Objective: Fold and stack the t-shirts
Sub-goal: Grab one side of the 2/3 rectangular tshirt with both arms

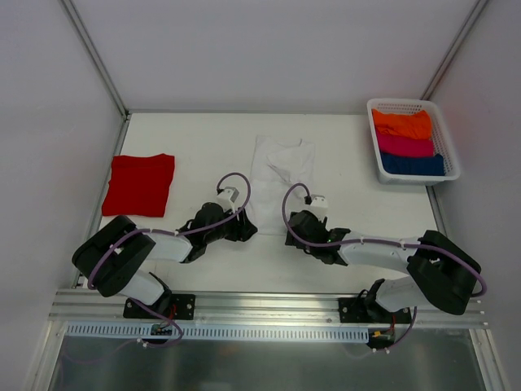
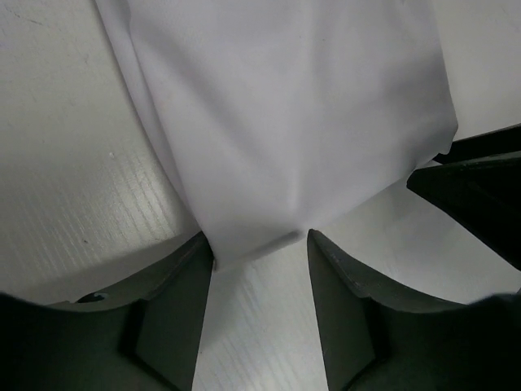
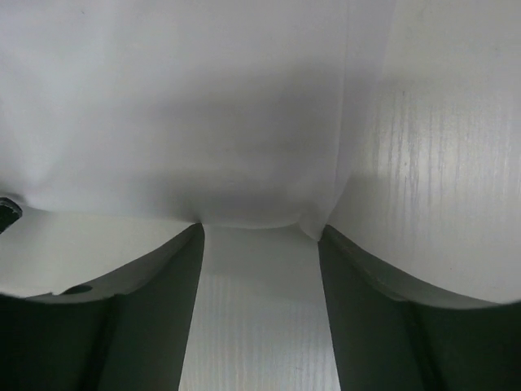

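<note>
Left gripper [image 2: 260,248] and right gripper [image 3: 260,234] both rest with jaws wide apart at the near hem of the white t-shirt [image 1: 281,167], lying mid-table [image 1: 350,171]; the red t-shirt [image 1: 140,185] lies folded at the left edge.

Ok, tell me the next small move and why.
Probably close both grippers on the near hem of the white shirt. The left gripper and right gripper are open, and the hem lies right at their fingertips, so a grip there could lift and fold it.
</note>
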Robot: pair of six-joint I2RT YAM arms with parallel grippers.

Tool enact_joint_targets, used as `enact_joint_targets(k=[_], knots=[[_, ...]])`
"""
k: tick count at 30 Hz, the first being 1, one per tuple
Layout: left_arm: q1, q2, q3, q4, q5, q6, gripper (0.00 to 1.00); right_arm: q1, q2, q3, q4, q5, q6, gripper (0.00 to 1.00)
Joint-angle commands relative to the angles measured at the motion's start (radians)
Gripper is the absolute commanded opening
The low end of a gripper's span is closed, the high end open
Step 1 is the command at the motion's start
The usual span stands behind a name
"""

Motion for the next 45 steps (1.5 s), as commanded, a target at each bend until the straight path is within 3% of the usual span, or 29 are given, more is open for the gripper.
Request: enact_joint_targets(k=[1, 2, 3, 5, 13, 16, 18, 21, 22, 25, 37, 45], knots=[[0.011, 0.0, 0.029, -0.068, 0.0, 0.028, 0.49, 0.016, -0.022, 0.028, -0.059, 0.061, 0.024, 0.59], [0.011, 0.003, 0.032, -0.079, -0.003, 0.028, 0.38, 0.019, -0.016, 0.033, -0.064, 0.064, 0.024, 0.54], [0.011, 0.004, 0.038, -0.087, -0.003, 0.03, 0.36, 0.022, -0.011, 0.041, -0.068, 0.074, 0.023, 0.45], [0.011, 0.009, 0.041, -0.09, -0.002, 0.033, 0.29, 0.031, 0.002, 0.047, -0.079, 0.086, 0.02, 0.35], [0.011, 0.011, 0.046, -0.104, -0.01, 0.041, 0.31, 0.051, 0.051, 0.088, -0.102, 0.101, 0.009, 0.37], [0.011, 0.011, 0.048, -0.108, -0.006, 0.042, 0.31, 0.06, 0.068, 0.111, -0.14, 0.11, 0.011, 0.47], [0.011, 0.011, 0.051, -0.113, -0.008, 0.044, 0.34, 0.068, 0.071, 0.119, -0.176, 0.136, 0.015, 0.56], [0.011, 0.005, 0.058, -0.144, -0.008, 0.05, 0.58, 0.077, 0.058, 0.131, -0.243, 0.173, 0.031, 0.61], [0.011, -0.002, 0.055, -0.147, -0.013, 0.05, 0.71, 0.079, 0.038, 0.13, -0.257, 0.182, 0.043, 0.62], [0.011, -0.011, 0.055, -0.168, -0.037, 0.045, 0.84, 0.08, -0.011, 0.107, -0.285, 0.204, 0.057, 0.66], [0.011, -0.023, 0.066, -0.263, -0.082, 0.03, 0.84, 0.053, 0.03, 0.09, -0.291, 0.226, 0.074, 0.69], [0.011, 0.029, 0.089, -0.279, -0.057, 0.021, 0.83, -0.024, 0.055, 0.018, -0.133, 0.132, 0.046, 0.7]])
